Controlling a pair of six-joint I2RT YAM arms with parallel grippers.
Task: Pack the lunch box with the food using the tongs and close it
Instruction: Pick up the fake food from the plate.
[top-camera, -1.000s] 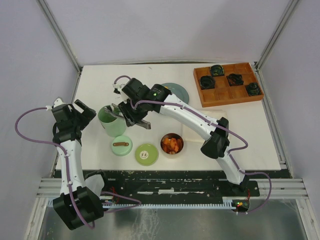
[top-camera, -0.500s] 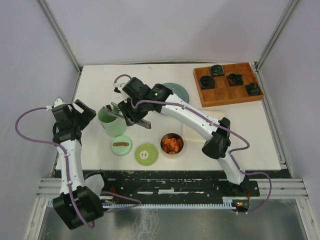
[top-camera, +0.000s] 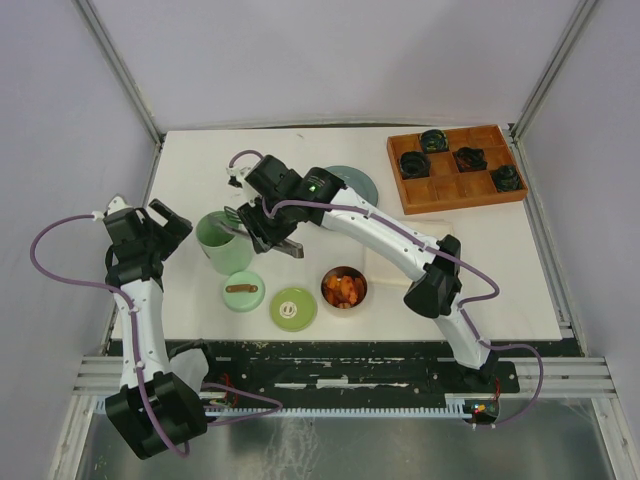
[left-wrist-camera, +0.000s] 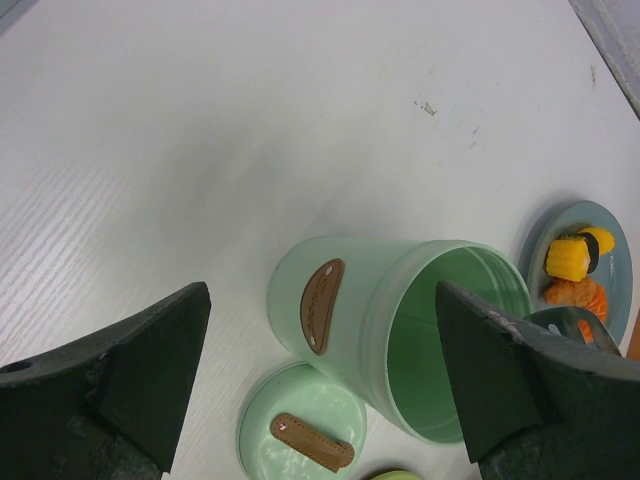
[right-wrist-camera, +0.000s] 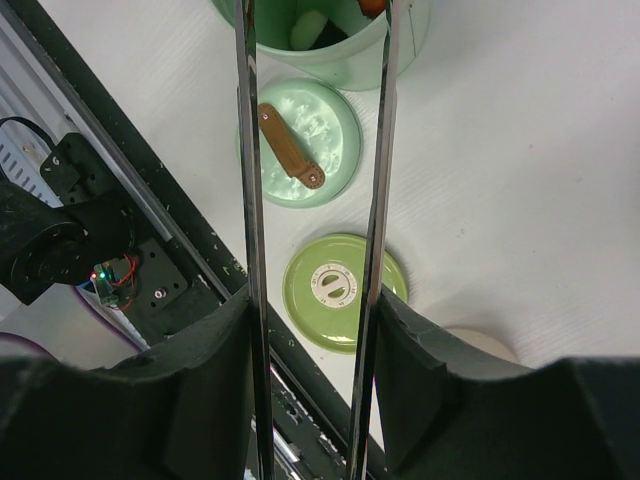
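The mint-green canister (top-camera: 222, 243) of the lunch box stands open at the left; a black-and-white piece (right-wrist-camera: 310, 30) lies inside it. Its flat brown-handled lid (top-camera: 243, 291) and the lime-green lid (top-camera: 294, 308) lie in front. The steel bowl (top-camera: 344, 287) holds orange food. My right gripper (top-camera: 272, 228) is shut on the tongs (right-wrist-camera: 248, 200), whose two arms stand apart with their tips over the canister mouth (right-wrist-camera: 320, 40). My left gripper (top-camera: 165, 222) is open, just left of the canister (left-wrist-camera: 400, 330) without touching it. A yellow piece (left-wrist-camera: 572, 257) and an orange piece (left-wrist-camera: 578, 295) remain on the grey-blue plate (left-wrist-camera: 535, 250).
A compartmented wooden tray (top-camera: 457, 168) with dark objects sits at the back right. A folded cream cloth (top-camera: 395, 280) lies under my right arm. The black front rail (top-camera: 330, 355) runs close in front of the lids.
The tongs' tips have shifted slightly over the canister's mouth and their arms stand a little wider. The left arm has not moved.
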